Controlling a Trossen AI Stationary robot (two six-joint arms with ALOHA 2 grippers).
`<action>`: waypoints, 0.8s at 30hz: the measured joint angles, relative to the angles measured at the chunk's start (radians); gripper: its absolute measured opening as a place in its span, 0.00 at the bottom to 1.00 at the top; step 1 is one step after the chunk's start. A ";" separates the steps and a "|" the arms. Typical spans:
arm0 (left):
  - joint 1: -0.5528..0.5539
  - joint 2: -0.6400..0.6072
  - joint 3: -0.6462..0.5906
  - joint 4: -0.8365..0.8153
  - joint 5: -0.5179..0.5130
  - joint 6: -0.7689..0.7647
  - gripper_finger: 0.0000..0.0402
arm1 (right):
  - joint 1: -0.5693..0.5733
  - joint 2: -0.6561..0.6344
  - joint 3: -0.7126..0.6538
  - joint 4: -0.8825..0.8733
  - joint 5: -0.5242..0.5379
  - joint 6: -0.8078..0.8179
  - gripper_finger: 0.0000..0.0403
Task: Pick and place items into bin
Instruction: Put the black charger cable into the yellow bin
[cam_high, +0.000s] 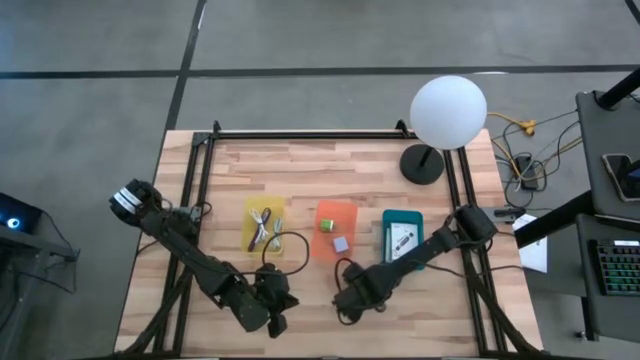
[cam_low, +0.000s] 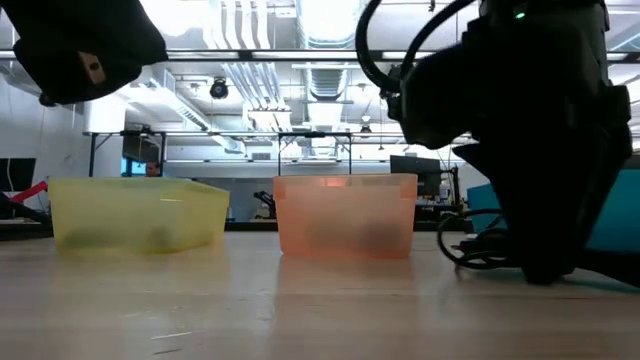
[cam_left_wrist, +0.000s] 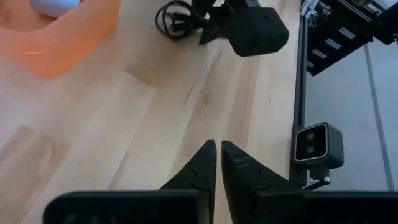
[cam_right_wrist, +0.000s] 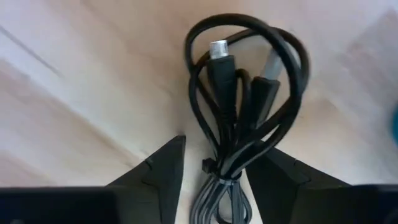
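My left gripper is raised above the near edge of the table, fingers pressed together on nothing, idle. Moving rightward, the yellow bin holds thin cords and small pieces already sorted; a loop of black cord hangs from my left arm just beside it. Next, the orange bin contains a green cube and a pale-purple cube. My right gripper is down on the table in front of the orange bin, fingers spread on either side of a bundled black cable — the cable lies between them, connector ends visible, and I judge the pinch not yet made. Farther right, the teal bin holds a white printed card. Progress, as I judge it: well along — three bins carry items, and one cord remains on the table. Limits of inspection: from table height the bins' contents show only as vague shadows through the walls, my right arm blocks most of the teal bin there, and from above my right gripper covers the cable, so which bin it belongs in I cannot determine.
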 joint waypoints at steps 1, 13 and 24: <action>-0.001 -0.001 0.000 0.001 0.000 0.000 0.02 | 0.000 0.000 0.000 0.014 0.004 0.000 0.36; -0.035 -0.163 0.000 -0.150 -0.113 0.000 0.02 | 0.027 0.000 0.086 0.078 0.052 -0.023 0.06; -0.126 -0.378 0.000 -0.590 -0.249 -0.199 0.02 | -0.099 0.001 0.268 0.376 0.194 -0.147 0.06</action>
